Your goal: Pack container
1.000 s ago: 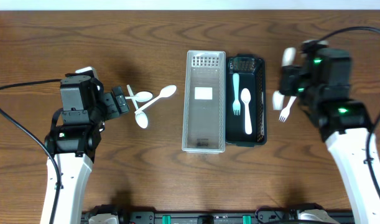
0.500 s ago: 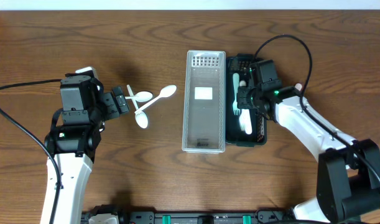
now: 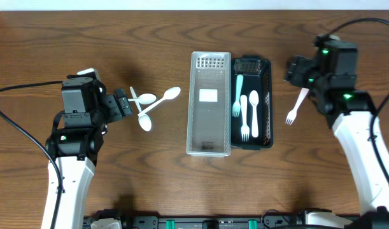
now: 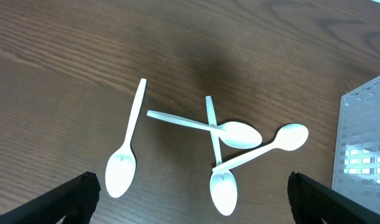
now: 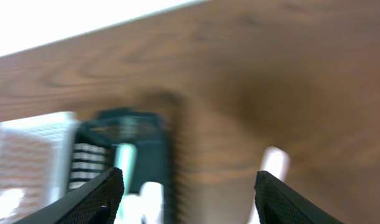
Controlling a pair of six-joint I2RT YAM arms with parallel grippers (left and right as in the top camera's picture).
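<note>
A clear white basket (image 3: 210,137) and a dark green basket (image 3: 268,102) stand side by side mid-table. The green one holds a teal fork (image 3: 237,95), a white fork (image 3: 244,121) and a white spoon (image 3: 254,111). Another white fork (image 3: 297,105) lies on the wood to its right, blurred in the right wrist view (image 5: 274,163). My right gripper (image 3: 295,70) (image 5: 190,196) hovers open just above that fork, nothing between its fingers. Several white spoons (image 3: 149,105) (image 4: 236,134) lie crossed left of the baskets. My left gripper (image 3: 124,105) (image 4: 190,199) stands wide open beside them, empty.
The clear basket's corner (image 4: 364,143) shows at the right edge of the left wrist view. The green basket (image 5: 137,140) sits left of the gap in the right wrist view. Bare brown wood surrounds everything; the table's far edge runs along the top.
My right arm carried a white fork into the green basket, opened, and has swung back right over the remaining fork. The left arm has not moved.
</note>
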